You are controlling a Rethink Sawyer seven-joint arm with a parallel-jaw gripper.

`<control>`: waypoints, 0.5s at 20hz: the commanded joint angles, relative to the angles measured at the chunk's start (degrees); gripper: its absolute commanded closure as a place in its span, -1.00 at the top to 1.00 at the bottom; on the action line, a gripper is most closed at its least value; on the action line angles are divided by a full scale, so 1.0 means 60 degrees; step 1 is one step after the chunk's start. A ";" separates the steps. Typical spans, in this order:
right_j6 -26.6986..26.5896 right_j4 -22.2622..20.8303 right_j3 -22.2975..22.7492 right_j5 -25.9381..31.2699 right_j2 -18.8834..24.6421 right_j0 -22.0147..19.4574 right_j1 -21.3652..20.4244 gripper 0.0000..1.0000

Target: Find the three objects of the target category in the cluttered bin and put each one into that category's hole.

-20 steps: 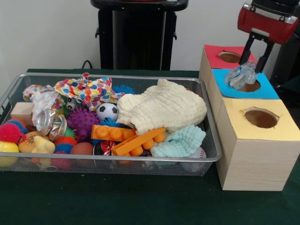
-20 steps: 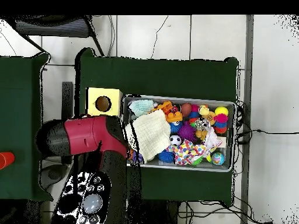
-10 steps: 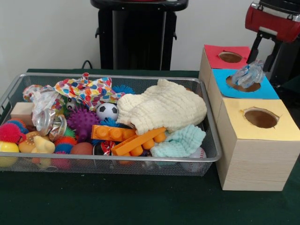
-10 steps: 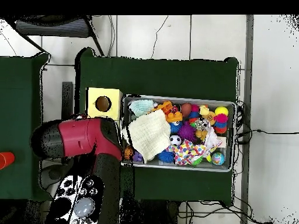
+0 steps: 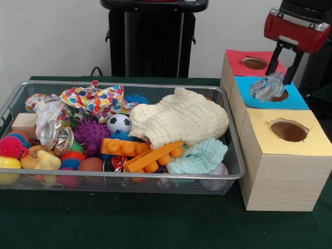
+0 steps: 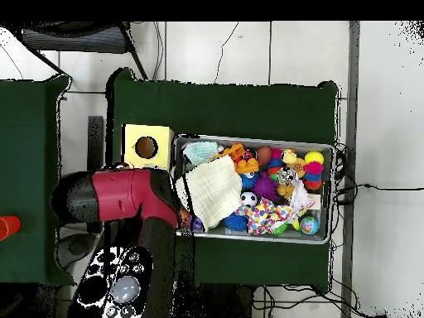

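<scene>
A fist-sized piece of see-through, wrinkly plastic (image 5: 265,87) sits on the near-left rim of the round hole (image 5: 280,96) in the light-blue top (image 5: 296,99) of the middle wooden box. My gripper (image 5: 279,75) hangs right over it with its two black fingers spread apart. Their tips are at the plastic's upper edge, one on each side. The wire-mesh bin (image 5: 129,85) lies to the left, full of toys and cloths. No other such plastic piece shows clearly in it. In the overhead view my red arm (image 6: 124,195) hides the gripper and the blue box.
A red-topped box (image 5: 239,65) stands behind the blue one and a yellow-topped box (image 5: 288,129) in front; the yellow one also shows in the overhead view (image 6: 146,147). The bin (image 6: 252,139) holds a cream cloth (image 5: 179,120), orange bricks (image 5: 140,153), spiky balls and a shiny silver thing (image 5: 52,135).
The gripper went up and right half a second ago, then came back down and left over the blue hole. The plastic shifted right and back left with it and now sits slightly lower.
</scene>
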 commanded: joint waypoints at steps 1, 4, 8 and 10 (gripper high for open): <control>0.2224 0.0397 0.1039 -0.0660 0.0001 0.0040 0.0590 -1.00; 0.2244 0.0534 0.1051 -0.0572 -0.0041 0.0088 0.0613 -1.00; 0.2312 0.0716 0.1084 -0.0397 -0.0152 0.0239 0.0570 -1.00; 0.2354 0.0812 0.1110 -0.0346 -0.0193 0.0310 0.0566 -1.00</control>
